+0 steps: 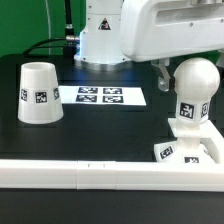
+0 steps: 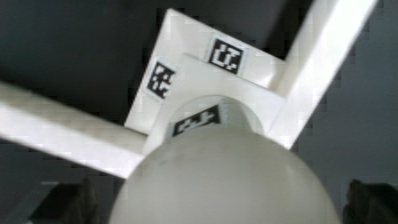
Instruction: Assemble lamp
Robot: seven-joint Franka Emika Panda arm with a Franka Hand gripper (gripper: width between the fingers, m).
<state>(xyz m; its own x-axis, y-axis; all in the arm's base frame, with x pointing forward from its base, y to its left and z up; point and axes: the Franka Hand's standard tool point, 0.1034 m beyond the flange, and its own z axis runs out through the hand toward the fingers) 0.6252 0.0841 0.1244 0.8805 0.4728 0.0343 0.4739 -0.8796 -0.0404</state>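
On the right, near edge: the bulb [image 1: 195, 85], a smooth white round head on a short tagged stem, stands upright on the flat square base [image 1: 172, 152]. The base's right side is cut off by the frame.
Far left: the shade [image 1: 40, 93] is a tapered white cup, wide end down on the black table [image 1: 120, 125], well apart from the bulb.
Near edge: a long white rail [image 1: 90, 175] runs across, just in front of the base.
Far centre: the marker board [image 1: 100, 96] lies thin and flat.
Claw [image 2: 214, 205]: the wrist view shows only dark blurred shapes either side of the bulb's head. It is wide, but I cannot tell if it is gripping.
Arm [image 1: 165, 30]: glossy white casing, cut off at the top.
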